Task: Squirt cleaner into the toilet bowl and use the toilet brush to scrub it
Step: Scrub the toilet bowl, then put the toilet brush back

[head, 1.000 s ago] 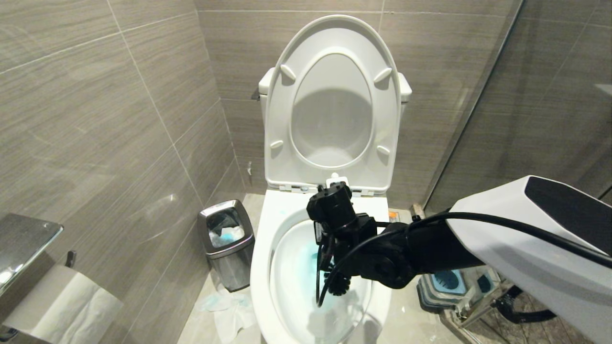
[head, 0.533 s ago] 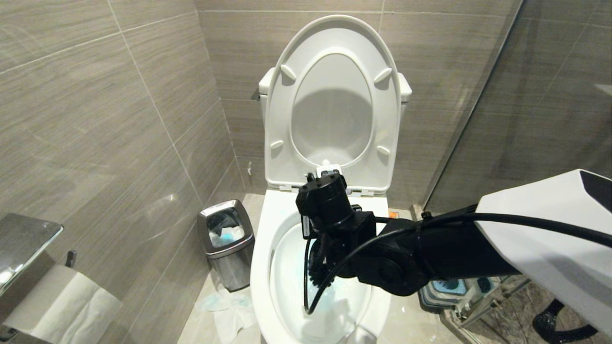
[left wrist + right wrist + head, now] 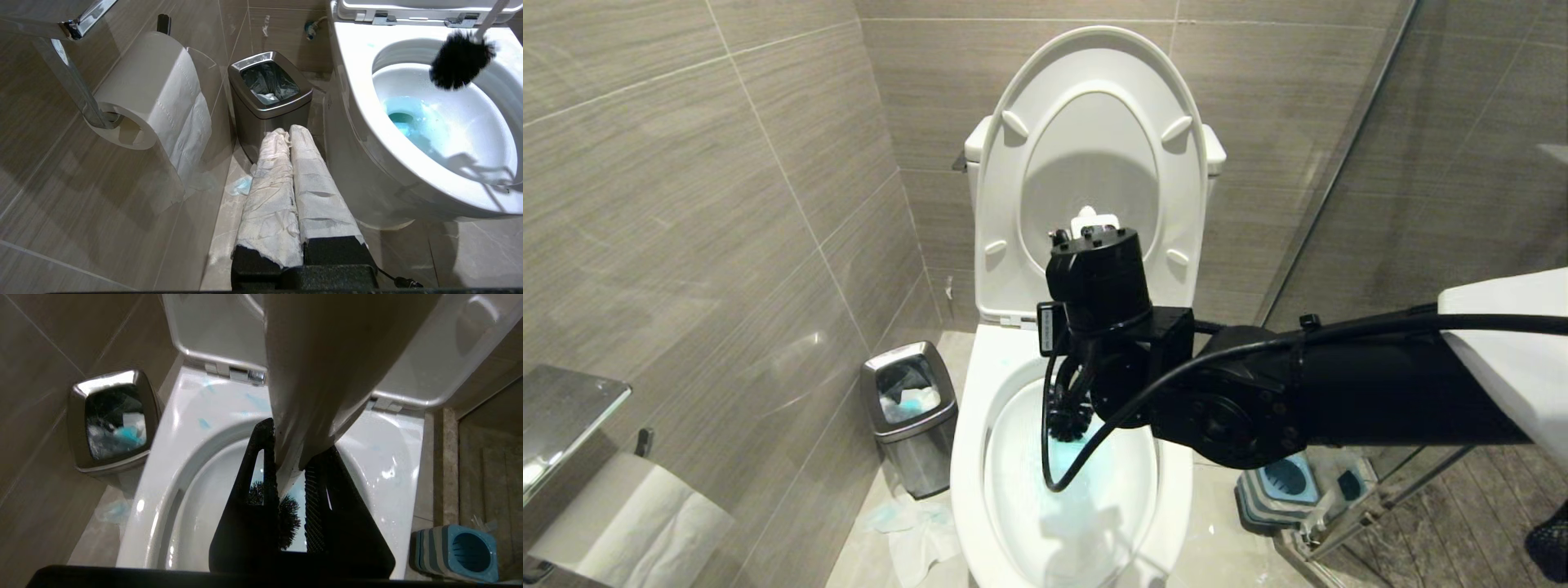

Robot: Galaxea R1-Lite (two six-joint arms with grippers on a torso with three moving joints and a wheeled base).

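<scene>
Aqua cleaner [image 3: 408,122] pools in my toilet bowl [image 3: 972,457]; right gripper [image 3: 291,473] pinches the toilet brush [image 3: 459,59]; left gripper [image 3: 291,134] pressed together.

The right arm reaches in from the right, its right gripper [image 3: 292,477] pointing more forward than down, fingers [image 3: 261,465] clamped. The left gripper [image 3: 291,134] rests low, fingers pressed together.

Steel waste bin [image 3: 909,412], toilet paper roll [image 3: 629,523], striped brush holder [image 3: 1286,486].
</scene>
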